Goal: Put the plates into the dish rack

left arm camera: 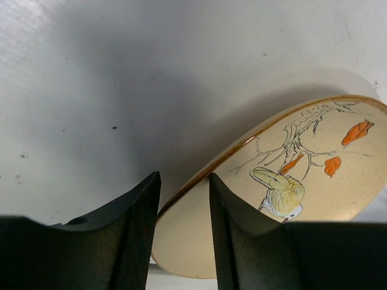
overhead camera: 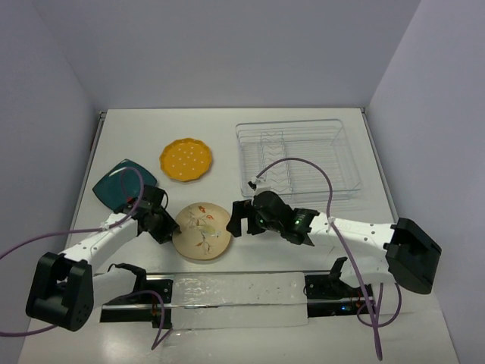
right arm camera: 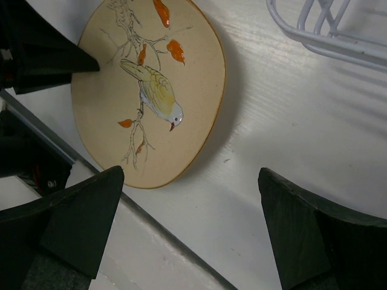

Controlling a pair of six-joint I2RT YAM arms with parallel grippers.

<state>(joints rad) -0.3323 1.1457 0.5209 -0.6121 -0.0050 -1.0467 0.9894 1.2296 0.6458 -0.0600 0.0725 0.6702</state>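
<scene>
The cream plate [overhead camera: 203, 231] with a bird and red leaves lies near the front middle, its left edge tilted up. My left gripper [overhead camera: 168, 227] is closing on that rim; in the left wrist view the fingers [left arm camera: 183, 176] straddle the plate [left arm camera: 314, 169], one above and one below. My right gripper [overhead camera: 236, 218] is open and empty, just right of the plate [right arm camera: 151, 90], jaws wide over bare table [right arm camera: 190, 175]. The yellow dotted plate [overhead camera: 186, 160] and the dark teal plate [overhead camera: 120, 184] lie flat at the left. The wire dish rack [overhead camera: 298, 158] stands empty at the back right.
A corner of the rack [right arm camera: 326, 30] shows in the right wrist view. A clear strip with black mounts [overhead camera: 235, 292] runs along the near table edge. Walls close in the back and both sides.
</scene>
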